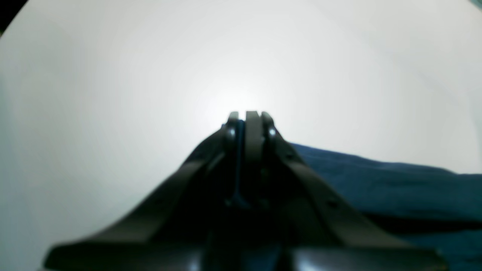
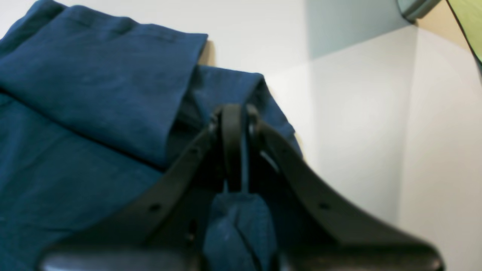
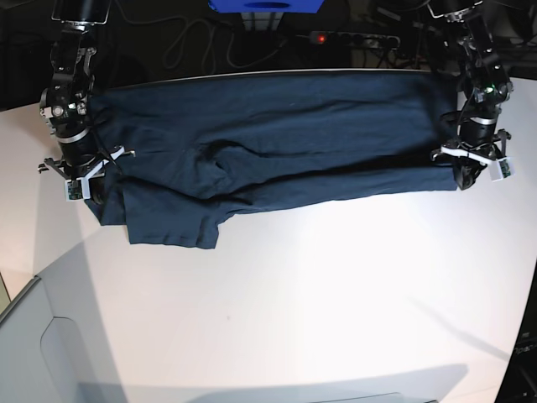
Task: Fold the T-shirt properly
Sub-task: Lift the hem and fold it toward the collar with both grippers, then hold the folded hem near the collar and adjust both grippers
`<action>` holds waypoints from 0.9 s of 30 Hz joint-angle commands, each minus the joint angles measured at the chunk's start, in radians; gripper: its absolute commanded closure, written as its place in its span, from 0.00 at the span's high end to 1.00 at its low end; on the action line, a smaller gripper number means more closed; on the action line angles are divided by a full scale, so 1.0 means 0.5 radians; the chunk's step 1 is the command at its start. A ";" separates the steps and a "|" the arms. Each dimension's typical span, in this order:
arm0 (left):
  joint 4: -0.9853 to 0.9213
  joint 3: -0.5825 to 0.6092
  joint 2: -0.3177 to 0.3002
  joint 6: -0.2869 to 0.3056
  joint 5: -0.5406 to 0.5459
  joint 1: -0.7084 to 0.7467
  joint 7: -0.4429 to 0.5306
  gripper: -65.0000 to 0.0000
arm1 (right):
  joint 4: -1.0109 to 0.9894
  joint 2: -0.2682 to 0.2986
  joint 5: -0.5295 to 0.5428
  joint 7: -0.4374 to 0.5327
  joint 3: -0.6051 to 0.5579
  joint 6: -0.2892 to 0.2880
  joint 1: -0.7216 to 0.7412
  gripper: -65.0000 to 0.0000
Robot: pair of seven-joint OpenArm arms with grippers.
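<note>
Navy cotton is what I have in both grippers: the T-shirt [image 3: 277, 138] lies spread across the far half of the white table [image 3: 336, 294], and each arm pinches one end of its near edge. The left gripper [image 1: 246, 114] is clenched on a thin fold of the cloth, blue showing between the closed jaws, and the right gripper [image 2: 235, 113] is clamped the same way, with a bunch of fabric gathered behind the jaws. I judge the step in hand to be letting go with the right gripper to take a new grip on the cloth, so I want the left gripper to keep its hold meanwhile, and afterwards the edge taut enough not to sag but not so tight that it slips out (the sleeve [image 3: 172, 222] hanging loose near the right gripper may drag or crumple). The shirt's long axis runs side to side across the base view, from one gripper to the other; which end holds the collar I cannot tell.
</note>
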State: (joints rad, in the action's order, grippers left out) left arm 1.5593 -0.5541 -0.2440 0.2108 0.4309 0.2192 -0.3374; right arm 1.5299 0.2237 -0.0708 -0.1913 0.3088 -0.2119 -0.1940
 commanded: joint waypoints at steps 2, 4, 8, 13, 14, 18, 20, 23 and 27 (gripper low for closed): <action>0.019 -0.013 -0.029 0.003 0.024 -0.010 0.053 0.00 | 0.050 0.021 0.017 0.037 0.004 -0.007 0.024 0.00; 0.019 -0.007 -0.029 0.003 0.024 -0.007 0.053 0.00 | 0.099 0.021 0.017 -0.070 0.001 -0.007 0.040 0.01; 0.016 0.002 -0.029 0.003 0.021 -0.004 0.053 0.00 | 0.225 0.017 0.017 -0.392 -0.051 -0.007 0.135 0.21; 0.016 0.002 -0.029 0.003 0.021 -0.007 0.053 0.00 | 0.259 0.002 0.017 -0.503 -0.128 -0.007 0.202 0.44; 0.016 0.002 -0.026 0.003 0.021 -0.007 0.053 0.00 | 0.250 -0.010 0.017 -0.521 -0.137 -0.007 0.230 0.47; 0.016 0.005 -0.017 0.000 0.021 -0.007 0.053 0.00 | 0.124 -0.056 0.017 -0.589 -0.177 -0.007 0.325 0.56; 0.016 -0.001 -0.002 0.000 0.008 -0.007 0.053 0.00 | 0.090 -0.081 0.017 -0.582 -0.174 -0.007 0.343 0.61; 0.016 0.002 -0.002 0.000 0.008 -0.004 0.053 0.00 | 0.060 -0.093 0.017 -0.586 -0.177 -0.007 0.353 0.70; 0.016 0.002 -0.002 0.000 0.008 -0.004 0.053 0.00 | -0.026 -0.096 0.017 -0.586 -0.193 -0.007 0.396 0.72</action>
State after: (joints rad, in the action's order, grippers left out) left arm 1.5520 -0.5465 -0.2306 0.2104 0.4267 0.2211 -0.3370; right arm 1.4986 0.1665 -0.0711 -0.5091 0.2127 -0.2119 -0.0162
